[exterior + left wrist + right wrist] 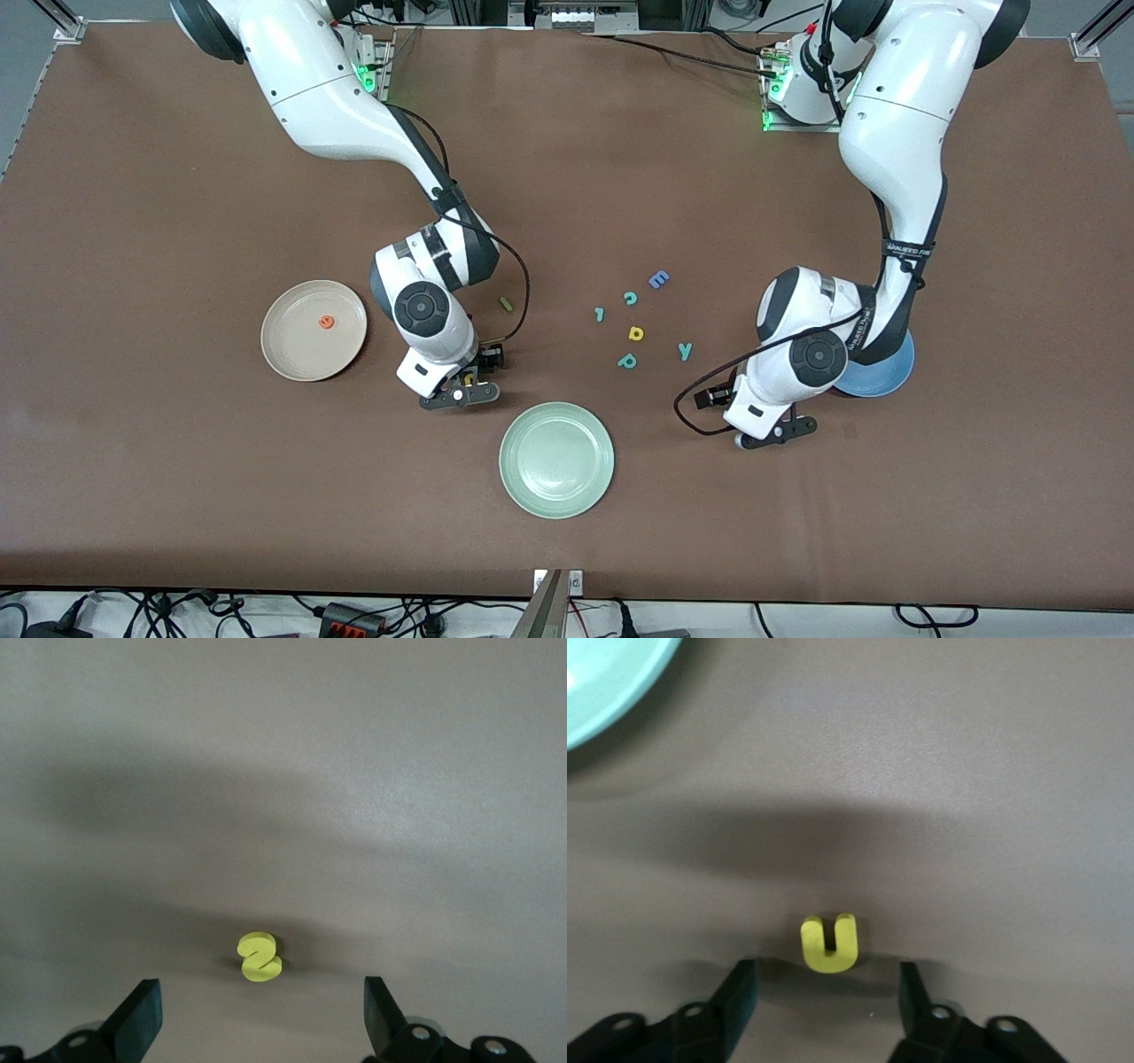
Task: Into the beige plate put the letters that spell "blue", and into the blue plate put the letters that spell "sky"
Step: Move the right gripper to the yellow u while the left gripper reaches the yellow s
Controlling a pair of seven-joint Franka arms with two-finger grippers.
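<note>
The small yellow foam u (pixel 829 943) is seen just ahead of the right gripper (pixel 827 997), at twelve o'clock between its parted, unclamped fingers, prongs pointing away. The left gripper (pixel 262 1014) is held wide apart over the table, with the small yellow foam s (pixel 260 958) likewise at twelve o'clock.

Two white arms, black joints and black grippers

We note glossy white shells with black joint bands and round black caps on both arms; a black cable loops along each forearm. The left arm (pixel 890 133) carries a black printed strap. Green lights glow at both bases. The black fingers (pixel 142 1014) are wedge-shaped.
</note>
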